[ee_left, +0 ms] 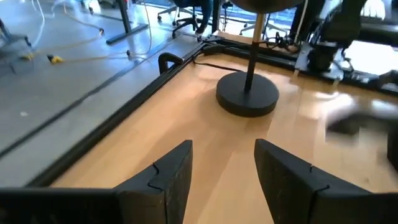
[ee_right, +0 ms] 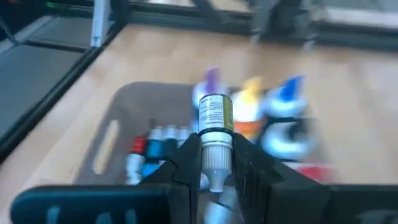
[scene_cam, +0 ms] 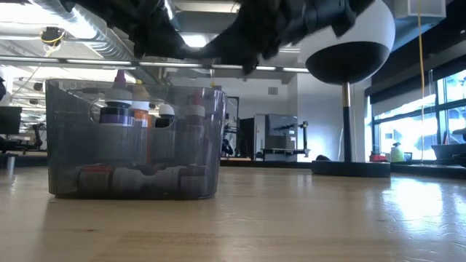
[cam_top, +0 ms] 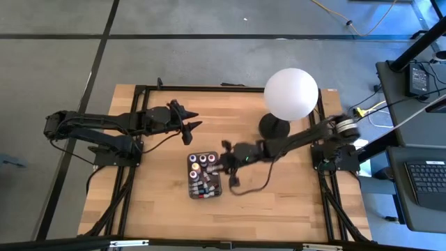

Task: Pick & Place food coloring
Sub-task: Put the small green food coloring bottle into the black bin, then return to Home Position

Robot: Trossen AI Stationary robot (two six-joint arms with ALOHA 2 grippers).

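Note:
A dark grey tray [cam_top: 194,189] sits in the middle of the table and holds several small food coloring bottles [cam_top: 203,167], some upright and some lying flat [ee_right: 149,152]. My right gripper [cam_top: 224,162] hovers over the tray's right side, shut on one small bottle [ee_right: 216,112] that has a yellowish label and a white cap. My left gripper [cam_top: 193,129] stands open above bare table, just past the far edge of the tray, with nothing between its fingers [ee_left: 168,177]. My right gripper pinches the bottle's white cap end [ee_right: 216,163] between its two fingers. It reaches in from the table's right, slanting downward. The labelled body sticks out ahead of the fingertips, in line with them. The bottle is lifted clear above the bottles in the tray.
A big white globe lamp [cam_top: 291,93] on a black round base [ee_left: 247,94] stands at the far right of the table, close behind my right arm. A black frame [cam_top: 209,88] runs along the table's edges. Bare wood lies near and to the left of the tray [scene_cam: 135,142].

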